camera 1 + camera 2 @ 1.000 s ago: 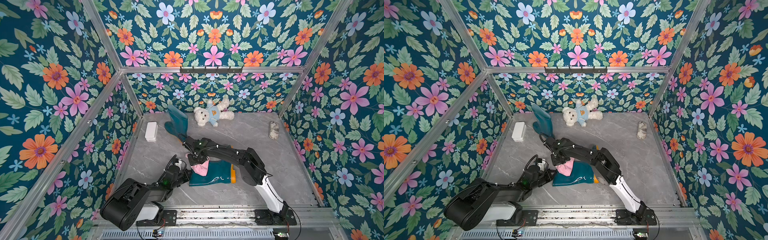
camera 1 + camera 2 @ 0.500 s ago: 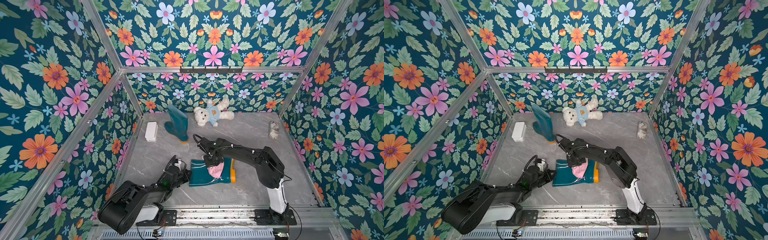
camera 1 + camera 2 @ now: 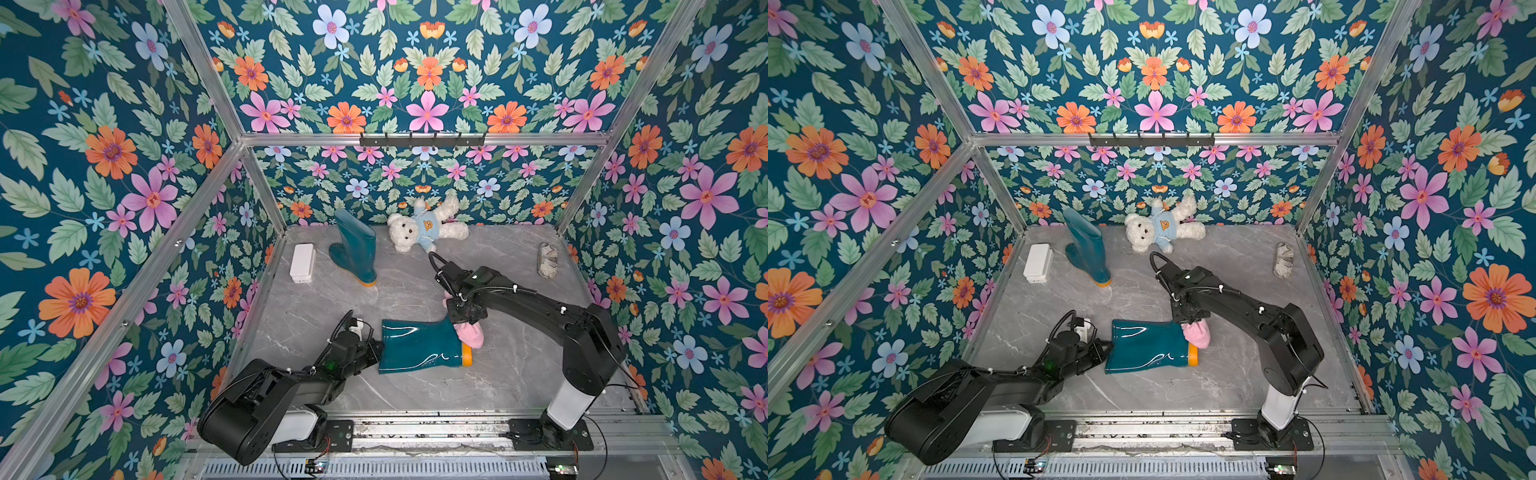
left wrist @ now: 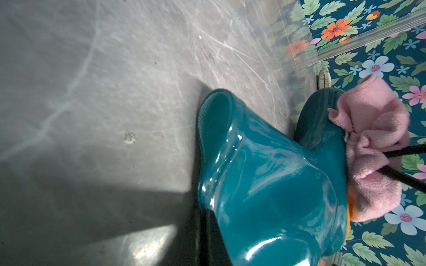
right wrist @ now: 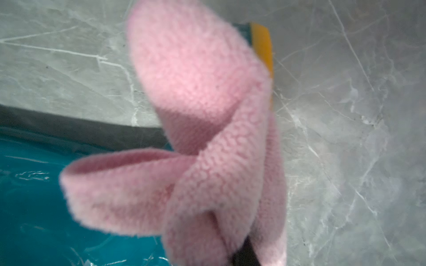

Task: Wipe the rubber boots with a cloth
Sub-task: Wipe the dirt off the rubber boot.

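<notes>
The right pincer [image 3: 462,321] is pressed together on a bunched fold of the pink cloth [image 3: 470,335]. The cloth hangs below it and touches the foot end of the lying boot [image 3: 419,347], just beside the orange sole [image 3: 467,356]. A second ago the cloth sat near the boot's open cuff. Half a second ago it was partway along the shaft, and now it has reached the far end. One full stroke has therefore run along the upper side of the boot, from cuff to sole.

At the other end, the left pincer [image 3: 373,350] stays clamped on the cuff rim. The boot has not shifted on the tabletop [image 3: 519,370] during the stroke, so that hold appears to be anchoring it well.

I judge this boot to be partly wiped. The toe, the sole edge and the side lying against the tabletop probably still need passes, and reaching that side would mean turning the boot over.

The standing boot [image 3: 354,249] is upright near the back wall, between the white box [image 3: 302,262] and the teddy bear [image 3: 419,230]. It is well apart from both arms and, by my reckoning, is still waiting its turn.
</notes>
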Available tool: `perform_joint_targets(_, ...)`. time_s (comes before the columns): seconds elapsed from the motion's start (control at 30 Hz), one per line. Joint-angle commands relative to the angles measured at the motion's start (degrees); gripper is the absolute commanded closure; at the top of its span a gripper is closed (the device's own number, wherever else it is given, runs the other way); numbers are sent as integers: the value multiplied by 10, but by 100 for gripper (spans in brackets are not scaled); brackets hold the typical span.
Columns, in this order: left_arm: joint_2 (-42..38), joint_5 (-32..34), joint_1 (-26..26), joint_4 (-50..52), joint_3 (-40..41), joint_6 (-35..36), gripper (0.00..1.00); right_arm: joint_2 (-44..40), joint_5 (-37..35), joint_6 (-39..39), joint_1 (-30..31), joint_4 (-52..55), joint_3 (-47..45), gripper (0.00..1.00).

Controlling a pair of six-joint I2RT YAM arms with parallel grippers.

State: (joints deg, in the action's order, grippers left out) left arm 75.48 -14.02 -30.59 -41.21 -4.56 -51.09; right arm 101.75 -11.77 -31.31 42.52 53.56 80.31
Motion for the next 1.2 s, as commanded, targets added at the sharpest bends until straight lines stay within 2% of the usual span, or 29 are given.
perform_joint_targets(0.0,5,16,1,44,0,3,100,50,24,2,53,-24,54,100)
perform_joint_targets(0.27,4,19,1,46,1,0,100,240,119,-4,162,-17,257,100)
perform_joint_targets(0.43,1,21,1,47,2,-1,100,262,148,-10,182,-31,237,100)
perform_joint_targets(0.73,-6,22,1,50,4,-1,100,104,93,-30,126,-61,19,100)
perform_joint_targets(0.97,-10,23,1,53,5,-2,100,-61,46,-15,42,-40,-140,100)
perform_joint_targets(1.07,-10,23,1,54,5,-2,100,-134,46,-4,0,-44,-180,100)
perform_joint_targets(1.17,-10,25,1,56,4,-1,100,-141,60,3,-3,-56,-167,100)
